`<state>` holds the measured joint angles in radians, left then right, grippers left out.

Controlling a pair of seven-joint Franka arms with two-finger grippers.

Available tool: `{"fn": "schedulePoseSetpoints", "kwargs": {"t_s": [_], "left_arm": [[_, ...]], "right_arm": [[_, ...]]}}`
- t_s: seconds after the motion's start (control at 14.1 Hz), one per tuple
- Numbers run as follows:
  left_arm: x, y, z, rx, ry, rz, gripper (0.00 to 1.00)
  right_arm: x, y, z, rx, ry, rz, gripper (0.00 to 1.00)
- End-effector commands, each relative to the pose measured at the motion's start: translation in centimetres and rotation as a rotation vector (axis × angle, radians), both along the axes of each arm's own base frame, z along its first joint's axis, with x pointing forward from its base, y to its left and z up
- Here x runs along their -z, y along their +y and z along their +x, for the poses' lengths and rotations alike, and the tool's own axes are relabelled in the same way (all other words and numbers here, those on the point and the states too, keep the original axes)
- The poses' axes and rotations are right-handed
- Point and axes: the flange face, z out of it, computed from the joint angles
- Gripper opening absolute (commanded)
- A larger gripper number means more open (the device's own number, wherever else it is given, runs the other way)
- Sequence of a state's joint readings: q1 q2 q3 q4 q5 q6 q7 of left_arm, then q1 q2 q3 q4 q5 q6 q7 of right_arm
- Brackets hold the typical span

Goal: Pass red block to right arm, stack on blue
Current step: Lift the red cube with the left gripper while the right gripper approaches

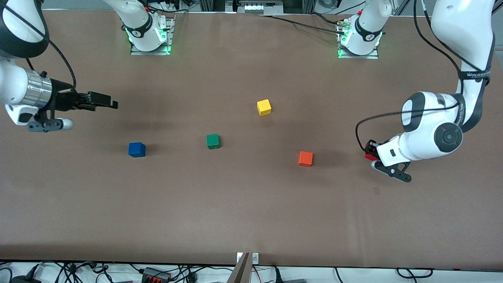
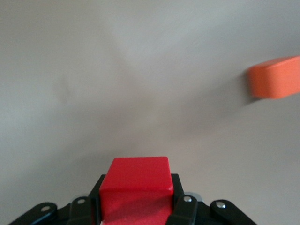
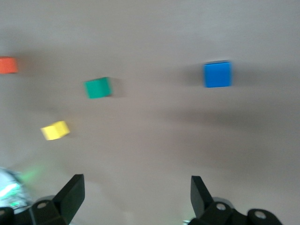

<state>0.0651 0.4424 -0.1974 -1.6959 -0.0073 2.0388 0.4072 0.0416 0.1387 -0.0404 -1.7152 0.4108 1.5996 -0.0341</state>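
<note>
The red block (image 2: 136,187) sits between the fingers of my left gripper (image 1: 369,152), which is shut on it, low over the table toward the left arm's end. Only a sliver of the block (image 1: 368,157) shows in the front view. The blue cube (image 1: 136,149) rests on the table toward the right arm's end, and it also shows in the right wrist view (image 3: 217,74). My right gripper (image 1: 103,100) hovers above the table near the blue cube. It is open and empty, with bare table between its jaws in the right wrist view (image 3: 136,183).
A green cube (image 1: 213,141), a yellow cube (image 1: 264,107) and an orange cube (image 1: 305,158) lie spread across the middle of the brown table (image 1: 251,212). The orange cube (image 2: 276,77) is the one closest to my left gripper.
</note>
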Motion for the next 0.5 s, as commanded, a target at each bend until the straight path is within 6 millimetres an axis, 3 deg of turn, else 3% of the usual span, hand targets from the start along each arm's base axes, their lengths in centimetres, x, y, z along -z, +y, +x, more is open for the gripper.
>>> {"fn": "schedulePoseSetpoints", "kwargs": {"t_s": [0.0,0.28,0.43], "left_arm": [[-4.0,-3.4,1.3,0.170,-0.055,-0.134,0.08],[-5.0,-6.5,1.3,0.353,-0.164,-0.578,0.07],[-4.9,-7.6,1.1,0.443,-0.235,-0.716,0.07]], "right_arm": [[1.5,1.8,1.2,0.040,0.035,0.165,1.00],[4.1,4.0,2.7,0.129,0.113,0.420,1.00],[5.3,5.2,3.4,0.176,0.146,0.545,1.00]]}}
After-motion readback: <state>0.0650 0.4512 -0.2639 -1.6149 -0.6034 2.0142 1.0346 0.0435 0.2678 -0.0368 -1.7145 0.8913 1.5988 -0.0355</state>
